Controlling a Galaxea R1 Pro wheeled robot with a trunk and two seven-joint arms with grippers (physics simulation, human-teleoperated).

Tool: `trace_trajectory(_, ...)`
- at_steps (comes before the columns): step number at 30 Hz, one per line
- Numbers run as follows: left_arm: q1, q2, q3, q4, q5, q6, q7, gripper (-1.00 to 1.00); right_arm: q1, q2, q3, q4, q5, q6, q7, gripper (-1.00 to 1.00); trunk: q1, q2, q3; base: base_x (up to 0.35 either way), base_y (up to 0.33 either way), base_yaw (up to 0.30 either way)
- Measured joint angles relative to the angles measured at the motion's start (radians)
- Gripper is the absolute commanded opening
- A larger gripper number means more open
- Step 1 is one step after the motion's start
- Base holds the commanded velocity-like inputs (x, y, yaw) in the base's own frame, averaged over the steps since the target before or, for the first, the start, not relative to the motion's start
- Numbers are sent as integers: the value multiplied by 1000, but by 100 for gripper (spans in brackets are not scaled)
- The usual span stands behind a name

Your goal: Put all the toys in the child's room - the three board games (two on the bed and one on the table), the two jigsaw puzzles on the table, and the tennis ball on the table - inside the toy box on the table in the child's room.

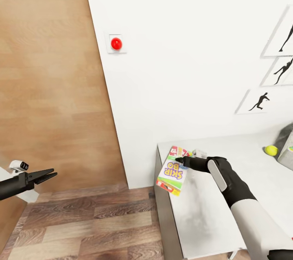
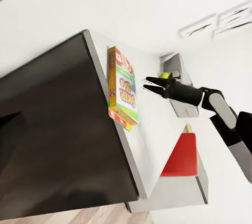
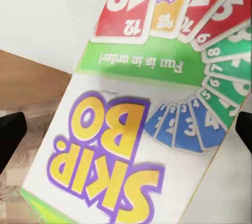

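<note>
A Skip-Bo board game (image 1: 173,172), white with red and green cards on its cover, lies at the left end of the table (image 1: 211,215), one corner past the edge. My right gripper (image 1: 181,160) hovers just over its far side, open, the cover spanning the space between its fingers (image 3: 10,134). From the left wrist view that gripper (image 2: 146,85) is empty beside the box (image 2: 125,90). The tennis ball (image 1: 271,150) rests by the grey toy box (image 1: 284,140) at the far right. My left gripper (image 1: 52,174) hangs open over the floor, far left.
A white wall with a red button (image 1: 116,43) and black silhouette pictures (image 1: 260,101) backs the table. A wooden door panel (image 1: 49,69) stands left. Wood-plank floor (image 1: 93,227) lies before the table. A red flat thing (image 2: 181,156) sits on a separate white piece of furniture beyond the table.
</note>
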Motion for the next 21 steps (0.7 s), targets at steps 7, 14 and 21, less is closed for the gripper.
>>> trace_trajectory(7,0,0,0,0,0,0,0,100,37,-4,-5,-85,-10,24,16,100,0,0,11,0,0,-77)
trace_trajectory(14,0,0,-1,0,0,0,1,100,94,-13,-21,-214,-16,71,66,100,0,0,22,0,0,-77)
trace_trajectory(21,0,-1,-2,0,0,0,1,100,183,-23,-69,-382,-19,122,151,100,0,0,32,0,0,-77)
